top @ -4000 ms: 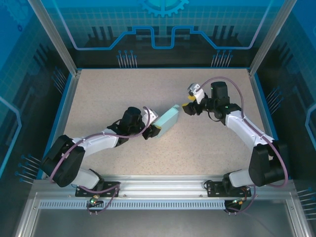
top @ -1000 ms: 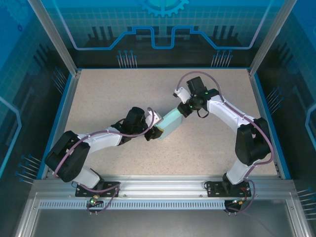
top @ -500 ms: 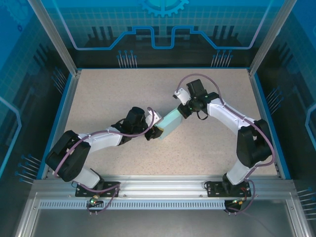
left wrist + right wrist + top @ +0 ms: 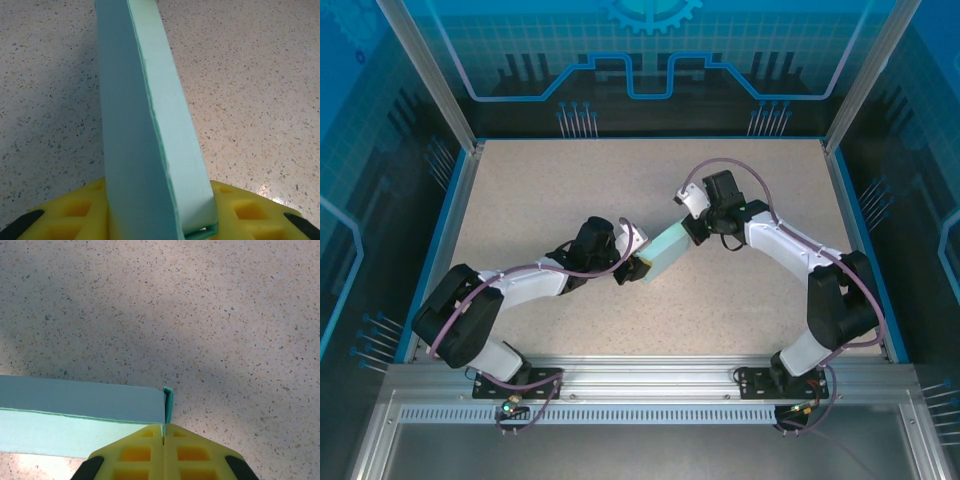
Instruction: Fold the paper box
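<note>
A: Where is the paper box point(image 4: 665, 248)?
B: It stands on edge in the middle of the table point(image 4: 540, 200). The left gripper point(image 4: 632, 268) clamps its near-left end between yellow pads point(image 4: 75, 215).
A: And the right gripper point(image 4: 692, 228)?
B: Its fingers are together, tip against the far-right end, beside a small tab point(image 4: 167, 400).
A: Handling?
B: I judge it light, thin card that creases easily. Hold it by the ends and press gently.

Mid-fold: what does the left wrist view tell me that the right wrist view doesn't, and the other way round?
Left wrist: the left end effector clamps the near end of the paper box between its yellow pads, with the broad face and a seamed narrow side running away from the camera.
Right wrist: the right end effector, shut, sits at the box's far corner, where a small tab sticks out. Whether it pinches any card is unclear.
Both: the pale blue box against the speckled table.
</note>
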Tool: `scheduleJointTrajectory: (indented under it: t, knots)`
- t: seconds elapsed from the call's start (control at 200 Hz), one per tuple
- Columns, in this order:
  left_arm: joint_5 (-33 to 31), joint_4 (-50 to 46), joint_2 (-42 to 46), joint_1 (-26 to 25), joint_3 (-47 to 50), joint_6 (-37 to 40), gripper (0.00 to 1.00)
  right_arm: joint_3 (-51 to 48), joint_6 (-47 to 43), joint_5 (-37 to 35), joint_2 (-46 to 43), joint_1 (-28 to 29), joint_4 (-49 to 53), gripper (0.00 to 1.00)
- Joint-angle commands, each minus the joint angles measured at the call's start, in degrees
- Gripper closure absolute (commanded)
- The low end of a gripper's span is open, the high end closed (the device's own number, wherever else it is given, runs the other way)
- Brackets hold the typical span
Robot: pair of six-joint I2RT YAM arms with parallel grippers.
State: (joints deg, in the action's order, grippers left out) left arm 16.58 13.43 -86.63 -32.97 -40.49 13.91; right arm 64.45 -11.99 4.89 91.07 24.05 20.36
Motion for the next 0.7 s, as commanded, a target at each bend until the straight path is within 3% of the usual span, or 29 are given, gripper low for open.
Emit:
scheduleJointTrajectory:
  t: [0.0,0.435,0.695]
  knots:
    - [-1.6,-1.2,-0.2,0.2,0.1,-0.6,0.62,-1.7,1.9,0.5,-1.5,1.3,1.8,0.97]
    - [-1.4,0.9,3.1,0.3,1.8,-2.2,0.35,-3.8,4.2,-3.5,-2.2,4.0,-0.5,0.97]
    - [-2.2,1.7,7.7,0.7,3.8,-5.8,0.24,-4.1,6.6,-5.8,-3.1,4.6,-0.5,0.98]
